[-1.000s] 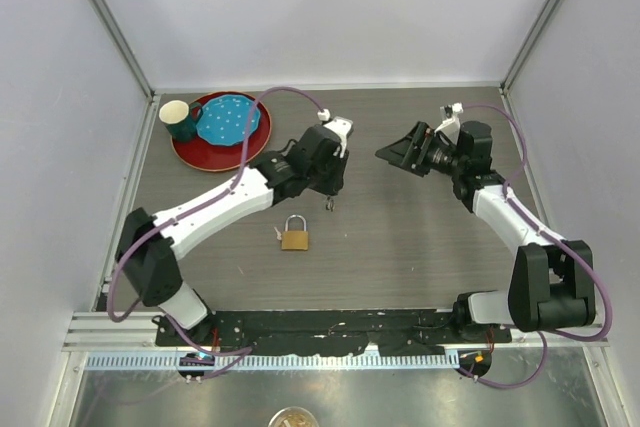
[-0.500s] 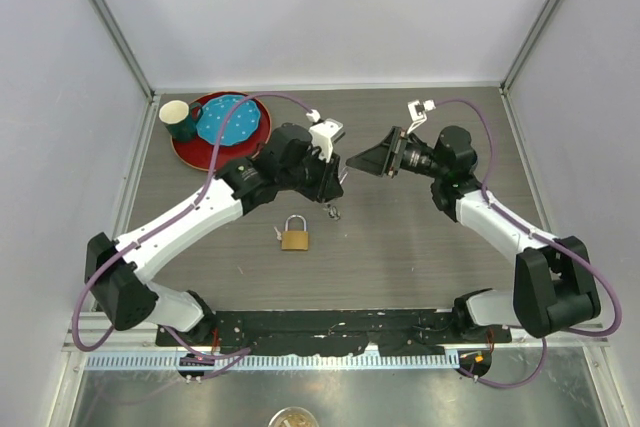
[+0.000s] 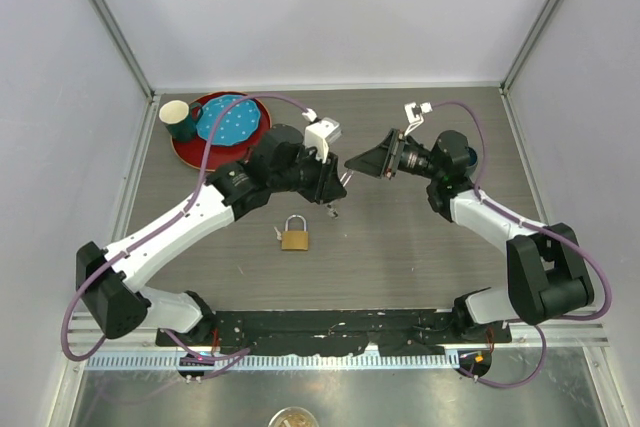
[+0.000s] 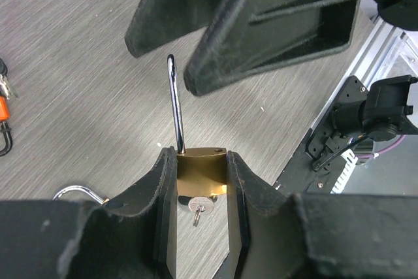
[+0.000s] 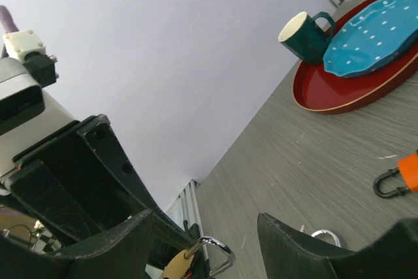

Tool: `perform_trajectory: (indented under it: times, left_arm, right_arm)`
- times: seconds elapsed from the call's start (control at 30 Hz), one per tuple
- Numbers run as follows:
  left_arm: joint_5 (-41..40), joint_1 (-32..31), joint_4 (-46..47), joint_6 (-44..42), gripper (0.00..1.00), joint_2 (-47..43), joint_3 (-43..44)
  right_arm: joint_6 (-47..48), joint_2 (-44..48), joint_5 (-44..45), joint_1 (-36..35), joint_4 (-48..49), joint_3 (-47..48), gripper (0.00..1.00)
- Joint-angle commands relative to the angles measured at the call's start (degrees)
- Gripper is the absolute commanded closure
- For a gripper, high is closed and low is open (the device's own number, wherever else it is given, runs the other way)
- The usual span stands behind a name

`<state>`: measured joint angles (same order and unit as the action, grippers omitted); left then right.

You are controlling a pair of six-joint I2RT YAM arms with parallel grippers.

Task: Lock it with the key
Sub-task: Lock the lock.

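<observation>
My left gripper [image 4: 201,158] is shut on the brass body of a padlock [image 4: 202,173], held off the table. A small silver key [image 4: 198,206] sits in the padlock's underside. The steel shackle [image 4: 174,106] stands open, and its free end reaches in between the fingers [image 4: 268,24] of my right gripper. The right gripper [image 5: 204,227] is open, its jaws on either side of the shackle [image 5: 222,251] without touching it. In the top view the two grippers [image 3: 335,185] [image 3: 352,162] meet nose to nose over the middle of the table.
A second brass padlock [image 3: 293,236] lies on the table in front of the left gripper. At the back left a red tray [image 3: 185,150] carries a blue dotted plate [image 3: 230,119] and a dark green cup [image 3: 179,119]. An orange padlock with a black shackle [image 5: 400,180] lies on the table.
The left arm has carried the padlock higher. The right gripper has come left to meet it, its jaws a little narrower, now around the shackle's end.
</observation>
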<state>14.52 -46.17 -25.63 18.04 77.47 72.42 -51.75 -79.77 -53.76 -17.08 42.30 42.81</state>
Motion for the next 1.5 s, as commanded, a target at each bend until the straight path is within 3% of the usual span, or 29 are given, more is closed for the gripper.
perform_trajectory:
  times: [0.0,0.23,0.53,0.7,0.73,0.8,0.83,0.93,0.97,1.23,1.47]
  left_arm:
    - [0.68,-0.15,5.06,0.68,1.00,-2.50,-0.35]
    - [1.30,-0.06,7.43,1.55,1.00,-2.85,-1.23]
    - [1.03,-0.06,7.70,1.56,1.00,-2.85,-1.32]
    - [-0.46,-0.06,7.61,1.38,1.00,-3.55,-1.67]
    - [-0.81,0.03,7.61,1.47,0.93,-3.56,-1.67]
    - [-1.25,0.47,7.35,1.99,0.66,-3.82,-1.41]
    - [-1.34,0.64,7.43,2.17,0.36,-3.91,-1.49]
    - [-0.82,2.22,9.62,4.28,0.12,-5.31,-2.72]
    - [-0.12,2.92,11.72,5.15,0.10,-5.75,-3.94]
    - [6.04,6.53,17.28,7.97,0.14,-6.90,-6.59]
    - [11.57,6.53,18.60,8.41,0.33,-3.65,-5.89]
  right_arm:
    - [-5.55,0.05,-3.46,-1.02,12.18,-1.49,0.32]
    - [-10.74,-0.65,-6.36,-2.08,20.01,-2.90,0.48]
    - [-8.73,-0.56,-5.75,-2.08,15.01,-2.03,0.98]
    - [-7.76,-0.21,-4.69,-1.99,12.90,-0.88,0.99]
    - [-7.41,0.05,-4.43,-2.08,12.28,-0.45,0.98]
    - [-7.06,0.93,-3.90,-2.08,10.70,-0.18,0.99]
    - [-6.88,1.45,-3.03,-2.08,9.82,0.08,0.98]
    - [-5.82,3.21,-0.92,-2.08,7.45,0.08,0.99]
    - [-5.82,3.65,-0.30,-2.08,6.92,0.17,0.99]
    - [-7.40,7.08,3.92,-2.08,4.10,0.26,0.99]
    - [-7.76,7.17,4.36,-2.08,4.54,0.53,0.99]
